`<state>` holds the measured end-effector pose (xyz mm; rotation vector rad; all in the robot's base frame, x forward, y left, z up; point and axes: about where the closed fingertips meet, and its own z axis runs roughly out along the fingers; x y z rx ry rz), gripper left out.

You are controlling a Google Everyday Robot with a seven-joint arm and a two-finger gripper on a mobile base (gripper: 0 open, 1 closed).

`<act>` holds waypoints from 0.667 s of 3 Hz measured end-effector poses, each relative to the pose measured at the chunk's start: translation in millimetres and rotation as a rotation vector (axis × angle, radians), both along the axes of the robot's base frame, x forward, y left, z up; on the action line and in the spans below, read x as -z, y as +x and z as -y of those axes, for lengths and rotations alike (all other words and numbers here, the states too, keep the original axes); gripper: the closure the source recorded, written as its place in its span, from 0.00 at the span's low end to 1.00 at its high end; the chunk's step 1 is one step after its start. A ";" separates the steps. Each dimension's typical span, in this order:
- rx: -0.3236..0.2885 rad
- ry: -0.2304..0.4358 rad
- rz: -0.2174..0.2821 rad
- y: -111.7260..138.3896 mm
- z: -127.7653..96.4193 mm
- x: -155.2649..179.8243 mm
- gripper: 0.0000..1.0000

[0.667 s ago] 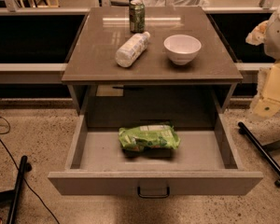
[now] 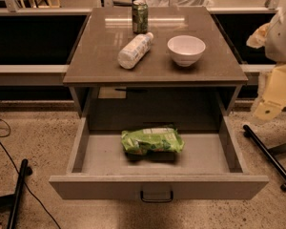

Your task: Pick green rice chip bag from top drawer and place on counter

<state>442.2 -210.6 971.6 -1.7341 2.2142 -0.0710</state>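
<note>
Over on the far right the robot's white jointed arm (image 2: 282, 32) is raised, and its pale yellow gripper (image 2: 270, 104) hangs below it, seemingly pointing downward.

One each: bag (image 2: 152, 140), can (image 2: 139, 16), bottle (image 2: 134, 50), bowl (image 2: 186, 49); gripper (image 2: 266, 110) at right edge.

The bench (image 2: 100, 68) has a glossy grey-brown top, faintly reflective. A green can (image 2: 139, 16) stands upright on it near the back edge, about mid-width. Just in front of the can, a white plastic bottle (image 2: 134, 50) lies on its side, its cap end pointing toward the can and close to it. To the right of the bottle, and apart from it, a white bowl (image 2: 186, 49) sits upright. Under the top the drawer (image 2: 157, 187) is pulled out, and a green chip bag (image 2: 152, 140) lies flat on its bottom, about mid-width. The gripper (image 2: 268, 109) hangs off to the right of the bench, clear of it.
</note>
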 end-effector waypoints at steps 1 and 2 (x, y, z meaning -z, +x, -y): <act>-0.037 0.094 -0.068 17.3 -46.3 68.2 0.00; -0.148 0.208 -0.193 13.6 -143.5 190.0 0.00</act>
